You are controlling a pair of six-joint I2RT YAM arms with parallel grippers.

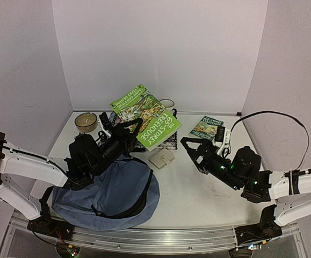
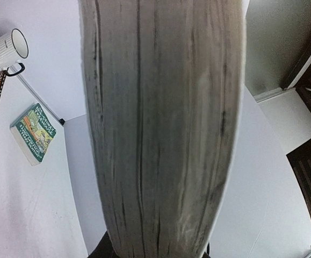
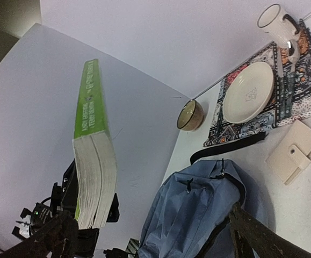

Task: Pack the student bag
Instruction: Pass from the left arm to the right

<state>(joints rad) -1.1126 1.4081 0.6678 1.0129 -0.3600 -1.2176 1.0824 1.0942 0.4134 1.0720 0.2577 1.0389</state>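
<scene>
Both arms are rocking the same look: chunky white shells on the long links, glossy black housings at every joint. The left arm (image 1: 26,161) is carrying a thin black wire (image 1: 42,157) along its white link. The right arm (image 1: 300,185) is wearing a couple of black bands (image 1: 290,181) around its white link, and a long black cable (image 1: 284,114) is looping off it. Small green lights (image 1: 222,167) are glowing on its black wrist section. The left gripper (image 1: 127,129) and right gripper (image 1: 192,146) are both looking all black from above, though up close the right fingers (image 3: 262,239) are looking dark, brownish and scuffed. Black bases (image 1: 254,234) are anchoring it all.
</scene>
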